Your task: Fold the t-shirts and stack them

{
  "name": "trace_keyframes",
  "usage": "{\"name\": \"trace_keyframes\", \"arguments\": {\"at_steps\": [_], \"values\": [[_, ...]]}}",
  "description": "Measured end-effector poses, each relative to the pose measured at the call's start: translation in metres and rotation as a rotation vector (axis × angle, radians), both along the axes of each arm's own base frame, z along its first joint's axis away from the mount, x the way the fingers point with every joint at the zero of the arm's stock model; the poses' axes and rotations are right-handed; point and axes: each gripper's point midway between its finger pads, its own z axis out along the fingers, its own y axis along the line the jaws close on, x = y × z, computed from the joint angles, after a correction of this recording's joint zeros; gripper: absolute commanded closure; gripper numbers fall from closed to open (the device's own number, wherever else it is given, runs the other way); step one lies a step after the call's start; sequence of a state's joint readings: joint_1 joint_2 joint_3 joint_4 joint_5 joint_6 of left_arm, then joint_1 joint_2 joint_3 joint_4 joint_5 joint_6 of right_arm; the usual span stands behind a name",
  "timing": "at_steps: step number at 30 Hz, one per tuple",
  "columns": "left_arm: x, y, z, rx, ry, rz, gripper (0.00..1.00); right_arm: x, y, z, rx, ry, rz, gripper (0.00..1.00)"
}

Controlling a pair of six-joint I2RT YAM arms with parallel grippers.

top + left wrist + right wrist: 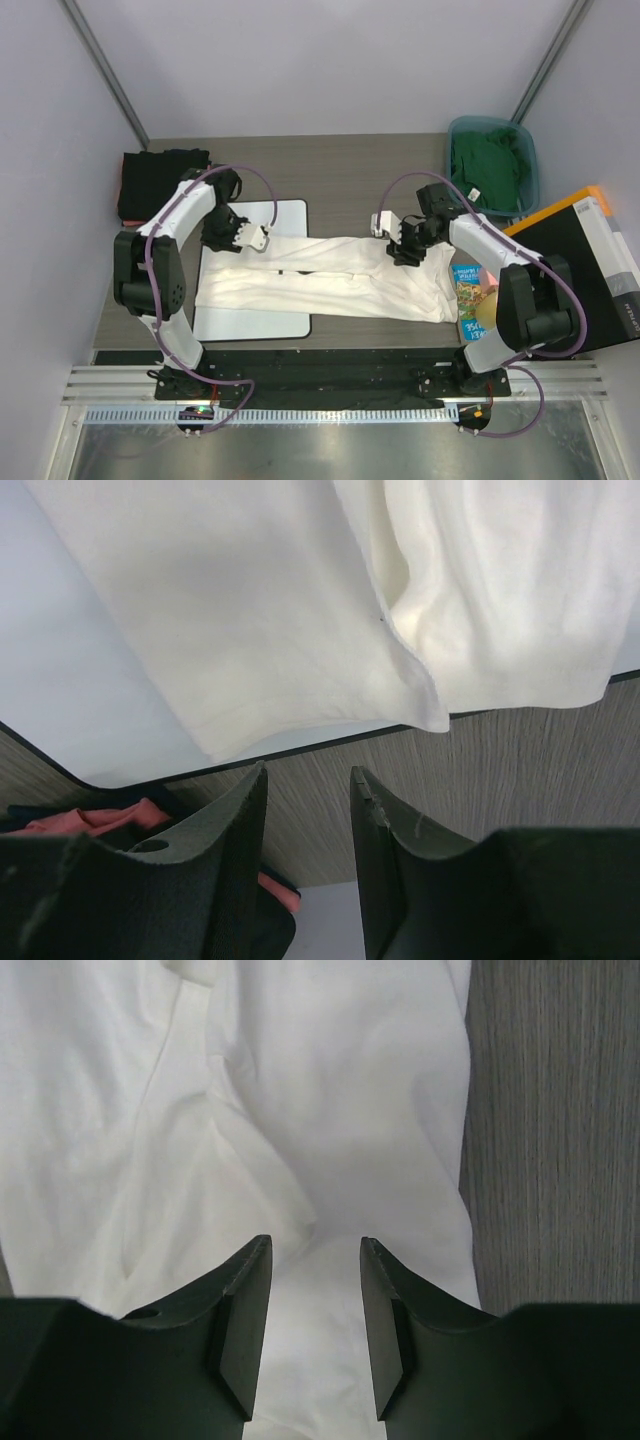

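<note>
Mid-fold, my left fingers (235, 850) and right fingers (245, 1320) hung part-open, empty, at the white shirt (330, 275); I judged regripping its edge came next.

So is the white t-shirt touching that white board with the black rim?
Touching. The left wrist view shows the white t-shirt lying flat on the board, its hem draped over the black rim onto the table.

Bright, even overhead light leaves soft shadows on the table (340, 170). In wrist views the claw fingers (240, 1330) blur dark and the shirt (330, 1110) nearly washes out.
</note>
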State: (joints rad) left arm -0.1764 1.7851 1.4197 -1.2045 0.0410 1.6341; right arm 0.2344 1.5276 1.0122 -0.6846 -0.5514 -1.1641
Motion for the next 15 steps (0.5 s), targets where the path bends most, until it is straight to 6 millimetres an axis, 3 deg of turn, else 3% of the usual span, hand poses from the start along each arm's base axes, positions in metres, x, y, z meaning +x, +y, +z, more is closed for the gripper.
{"name": "trace_keyframes", "arguments": {"at_steps": [6,12,15], "values": [[0.000,-0.002,0.000,-0.010,-0.003,0.013,0.60,0.012,0.005,-0.006,0.003,-0.001,0.014,0.59],[0.003,-0.002,-0.003,-0.009,-0.008,0.029,0.60,0.002,0.018,-0.008,0.001,0.016,0.092,0.69],[0.003,-0.002,-0.007,-0.007,0.000,0.030,0.61,-0.010,0.022,-0.011,-0.011,0.038,0.151,0.90]]}}
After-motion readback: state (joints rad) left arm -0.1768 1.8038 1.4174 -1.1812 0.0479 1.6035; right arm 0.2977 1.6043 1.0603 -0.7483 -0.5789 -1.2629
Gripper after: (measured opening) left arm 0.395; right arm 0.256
